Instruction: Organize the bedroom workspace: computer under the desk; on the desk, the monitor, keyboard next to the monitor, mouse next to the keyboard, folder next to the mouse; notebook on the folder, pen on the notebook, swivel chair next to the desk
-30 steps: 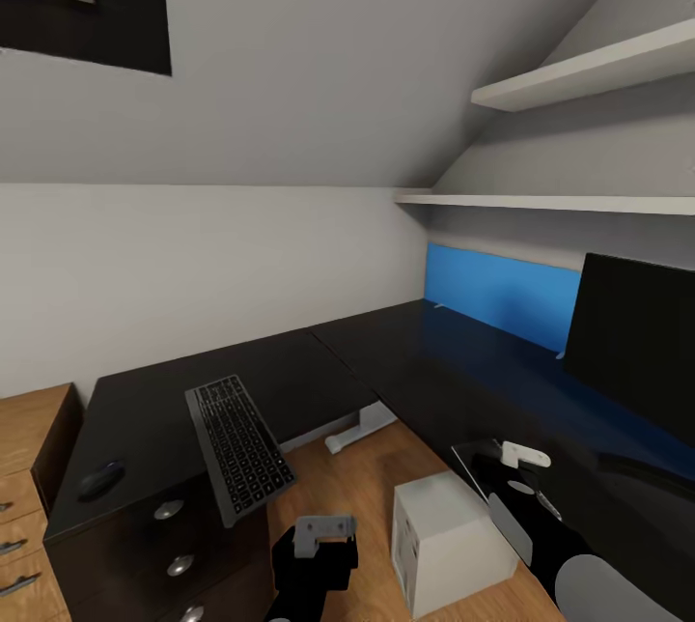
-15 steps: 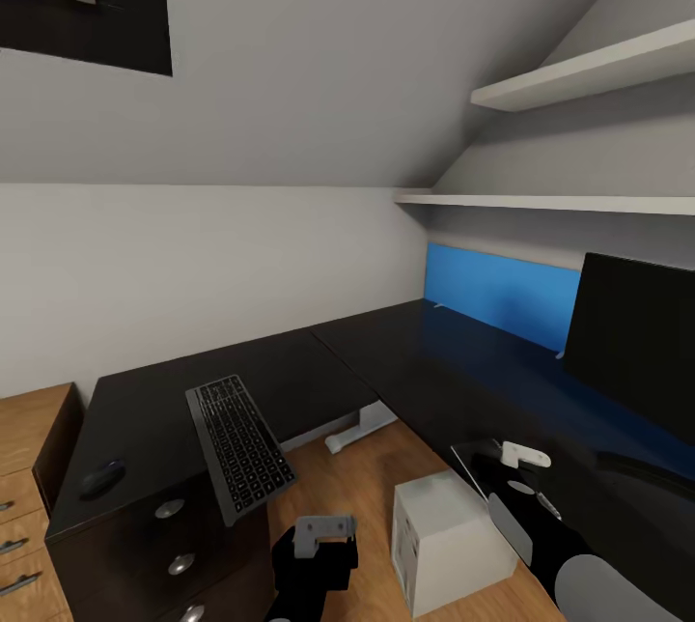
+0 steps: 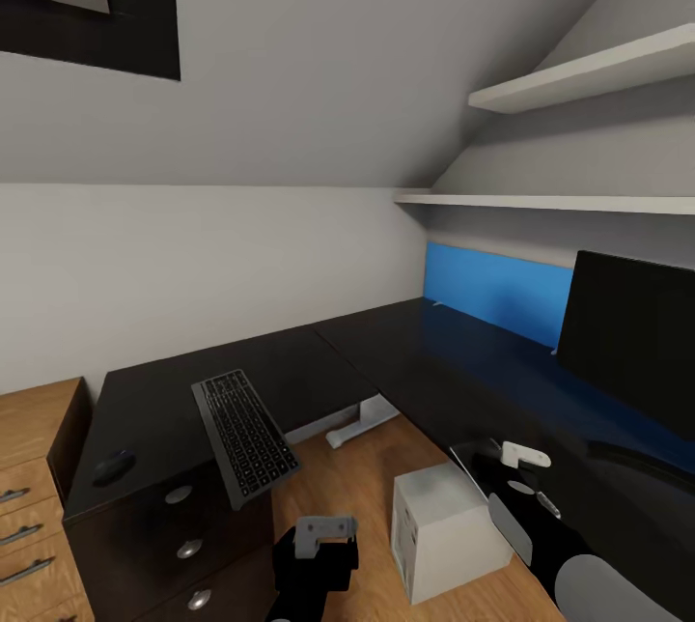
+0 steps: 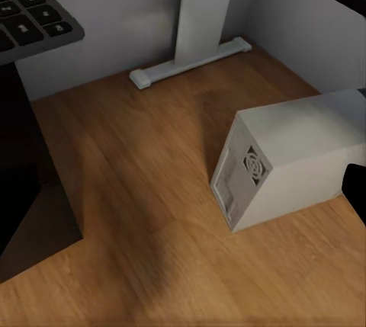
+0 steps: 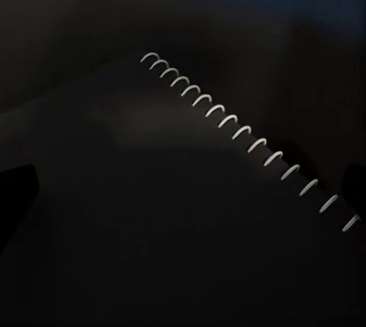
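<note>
Black L-shaped desk (image 3: 290, 376), keyboard (image 3: 243, 433) overhanging its edge, mouse (image 3: 114, 466) nearby, both hands' grip unclear

The long L-shaped black tabletop (image 3: 405, 352) with a bright blue back panel carries a slim dark grey keyboard (image 3: 243, 436) lying askew, one end jutting past the front edge. A small dark oval mouse (image 3: 114, 466) sits well apart from it. The wide black monitor (image 3: 632, 337) stands upright. A small white box-shaped computer (image 3: 446, 528) rests on the wood floor.

Head camera overlooks desk (image 3: 290, 381); left wrist shares computer (image 4: 293, 163).
</note>
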Tool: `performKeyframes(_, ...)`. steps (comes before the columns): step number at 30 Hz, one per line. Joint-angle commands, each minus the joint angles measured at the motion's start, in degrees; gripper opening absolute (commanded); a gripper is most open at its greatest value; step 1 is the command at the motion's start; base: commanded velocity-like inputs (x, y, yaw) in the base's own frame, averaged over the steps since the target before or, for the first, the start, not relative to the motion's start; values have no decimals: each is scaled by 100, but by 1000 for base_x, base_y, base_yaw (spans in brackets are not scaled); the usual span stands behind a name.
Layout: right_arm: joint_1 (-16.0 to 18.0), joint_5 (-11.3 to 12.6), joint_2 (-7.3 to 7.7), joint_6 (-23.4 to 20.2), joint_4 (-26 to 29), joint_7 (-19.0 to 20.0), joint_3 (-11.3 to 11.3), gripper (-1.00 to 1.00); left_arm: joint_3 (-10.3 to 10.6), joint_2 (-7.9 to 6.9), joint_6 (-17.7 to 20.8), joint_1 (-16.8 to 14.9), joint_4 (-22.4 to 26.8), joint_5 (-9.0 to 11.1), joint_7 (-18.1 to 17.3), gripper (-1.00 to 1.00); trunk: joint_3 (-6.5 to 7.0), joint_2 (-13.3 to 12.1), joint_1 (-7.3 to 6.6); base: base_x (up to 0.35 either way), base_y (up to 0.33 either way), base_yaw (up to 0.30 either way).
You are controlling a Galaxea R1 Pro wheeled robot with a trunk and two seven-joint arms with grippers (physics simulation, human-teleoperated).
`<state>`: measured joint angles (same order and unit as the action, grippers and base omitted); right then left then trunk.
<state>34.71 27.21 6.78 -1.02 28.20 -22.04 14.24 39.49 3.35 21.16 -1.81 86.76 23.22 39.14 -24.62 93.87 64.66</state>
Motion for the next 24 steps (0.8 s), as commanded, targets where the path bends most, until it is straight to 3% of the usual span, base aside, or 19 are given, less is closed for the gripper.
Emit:
performKeyframes(1,0,109,7,-6,-157,-46,44,100,9,-1,20,-6,8,34,43,100,-8,3,0,-8,1,0)
performKeyframes(24,0,109,7,-3,-154,-48,45,100,15,-1,20,-6,8,34,41,100,-8,3,0,-33,27,0)
